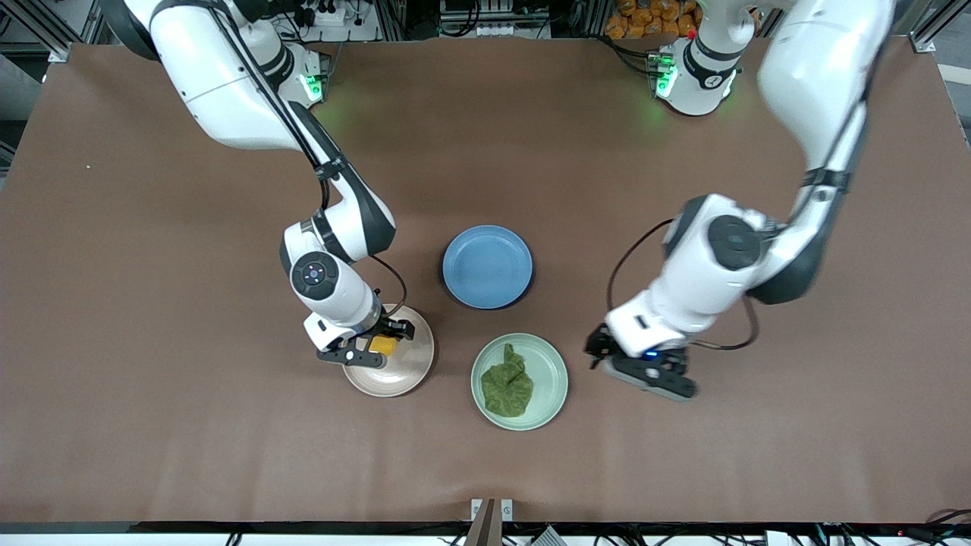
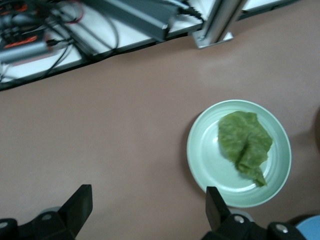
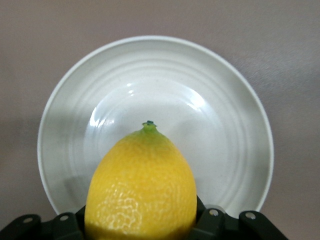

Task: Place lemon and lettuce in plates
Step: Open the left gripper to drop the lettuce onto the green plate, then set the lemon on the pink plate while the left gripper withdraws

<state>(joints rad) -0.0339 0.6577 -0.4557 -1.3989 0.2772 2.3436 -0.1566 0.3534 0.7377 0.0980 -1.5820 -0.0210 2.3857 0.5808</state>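
Observation:
My right gripper (image 1: 381, 346) is shut on the yellow lemon (image 1: 383, 346) and holds it over the beige-pink plate (image 1: 406, 373). In the right wrist view the lemon (image 3: 141, 187) sits between the jaws with its green tip up, over the plate (image 3: 220, 110). The dark-green lettuce (image 1: 507, 384) lies in the mint green plate (image 1: 550, 371). My left gripper (image 1: 641, 369) is open and empty over the bare table beside that plate, toward the left arm's end. The left wrist view shows the lettuce (image 2: 245, 140) in the green plate (image 2: 202, 150).
An empty blue plate (image 1: 487, 266) stands farther from the front camera than the two other plates, between the arms. Cables and a metal frame (image 2: 150, 20) run along the table's edge in the left wrist view.

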